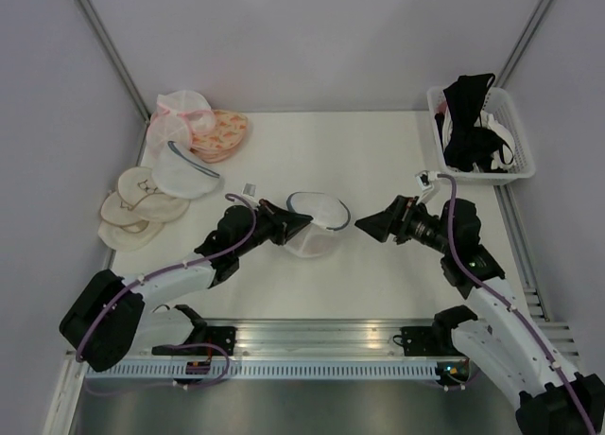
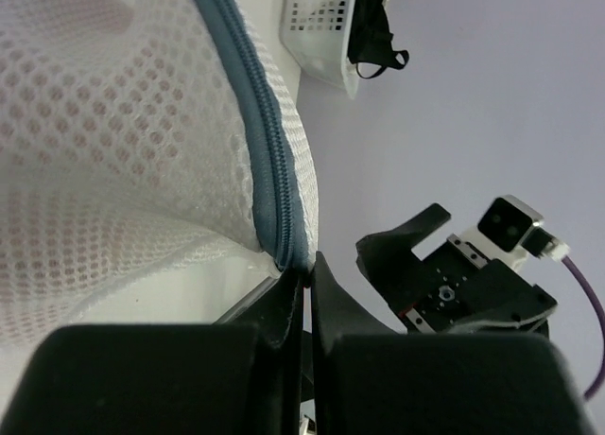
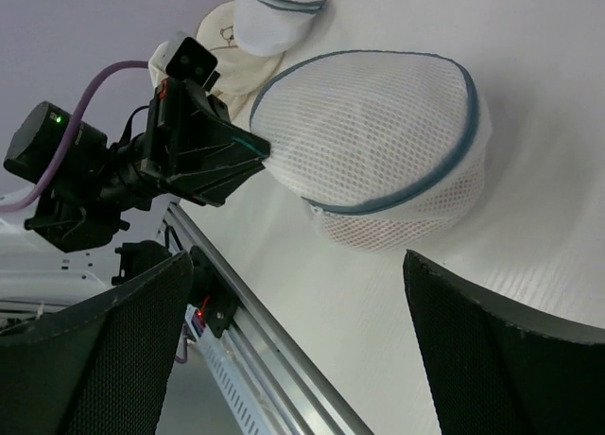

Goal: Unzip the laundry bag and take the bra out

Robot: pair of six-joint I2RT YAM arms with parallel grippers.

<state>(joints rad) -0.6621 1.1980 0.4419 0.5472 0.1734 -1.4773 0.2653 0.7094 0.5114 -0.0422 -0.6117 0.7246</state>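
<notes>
The laundry bag (image 1: 317,222), a dome of white mesh with a grey-blue zipper rim (image 2: 274,170), sits mid-table. My left gripper (image 1: 291,219) is shut on that rim at the bag's near side; in the left wrist view the fingertips (image 2: 307,265) pinch the end of the zipper band. My right gripper (image 1: 364,225) stands open just right of the bag, not touching it. In the right wrist view the bag (image 3: 378,142) lies beyond the spread fingers (image 3: 142,312). The bra is hidden; only a faint pink tinge shows through the mesh (image 2: 104,38).
A white basket (image 1: 522,170) of black bras stands at the back right. At the left lie a pink mesh pouch (image 1: 180,113), an orange patterned bra (image 1: 225,132), another white pouch (image 1: 184,175) and cream padded cups (image 1: 137,210). A metal rail (image 1: 312,336) runs along the near edge.
</notes>
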